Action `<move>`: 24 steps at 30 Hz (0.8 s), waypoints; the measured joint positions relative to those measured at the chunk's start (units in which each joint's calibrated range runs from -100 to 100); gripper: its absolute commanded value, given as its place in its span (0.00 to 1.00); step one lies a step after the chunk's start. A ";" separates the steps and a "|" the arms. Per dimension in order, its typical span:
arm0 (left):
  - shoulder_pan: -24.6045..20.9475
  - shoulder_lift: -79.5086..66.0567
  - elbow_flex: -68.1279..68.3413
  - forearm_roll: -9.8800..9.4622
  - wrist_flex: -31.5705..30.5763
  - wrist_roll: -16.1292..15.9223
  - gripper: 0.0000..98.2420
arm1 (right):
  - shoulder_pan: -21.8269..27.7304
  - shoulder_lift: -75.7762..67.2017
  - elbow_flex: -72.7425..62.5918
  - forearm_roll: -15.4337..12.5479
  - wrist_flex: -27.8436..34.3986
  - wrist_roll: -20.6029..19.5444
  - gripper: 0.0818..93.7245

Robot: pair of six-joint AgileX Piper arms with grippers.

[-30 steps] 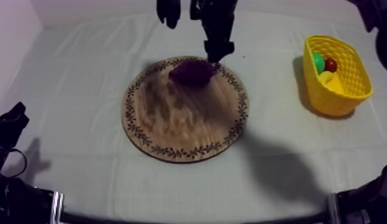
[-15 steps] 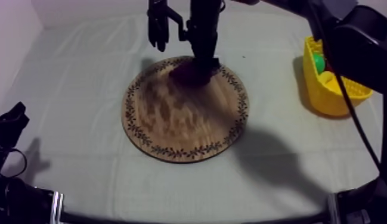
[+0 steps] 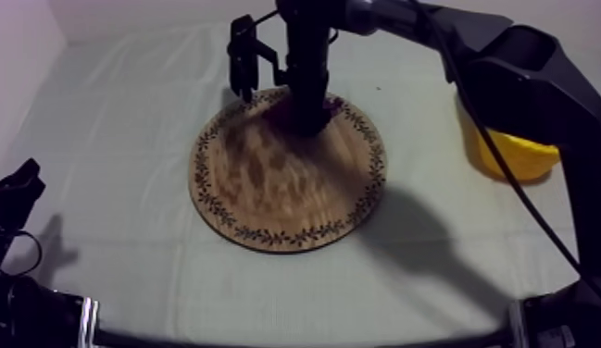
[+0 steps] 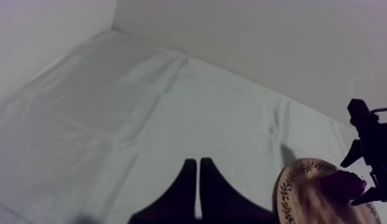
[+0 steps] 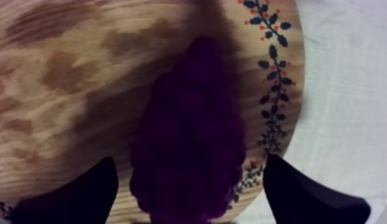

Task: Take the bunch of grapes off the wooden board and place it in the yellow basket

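— Where is the bunch of grapes?

— On the board, at its far side, close to the patterned rim but inside it. From above, only dark bits of it show beside the right arm.

— And the right gripper?

— Down over the grapes and spread wide. Its two fingers stand one on each side of the bunch. A sliver of board shows between each finger and the fruit, so nothing is gripped. One finger hangs over bare wood. The other hangs over the spot where the rim meets the cloth.

— How much room is there around it?

— In the top view, bare wood runs from the grapes to the near rim. Past the board's right edge a broad stretch of open cloth lies before the basket. The basket stands well apart at the table's right side, partly hidden behind the right arm.

— And the left gripper?

— Raised above the table's left side, well apart from the board. Its fingers are pressed together into a narrow wedge and hold nothing. Open cloth lies ahead of it, and the board's rim is off to one side.
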 measured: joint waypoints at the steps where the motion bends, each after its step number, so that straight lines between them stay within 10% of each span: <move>1: 0.00 0.00 0.00 0.00 0.00 0.00 0.00 | 0.00 0.35 -0.58 0.08 0.00 -0.14 0.75; 13: 0.00 0.00 0.00 0.00 0.00 0.00 0.00 | -0.09 3.03 -2.87 0.65 -0.73 -1.26 0.42; 24: 0.00 0.00 0.00 0.00 0.00 0.00 0.00 | 0.67 -0.56 -1.88 1.45 -2.12 -2.02 0.39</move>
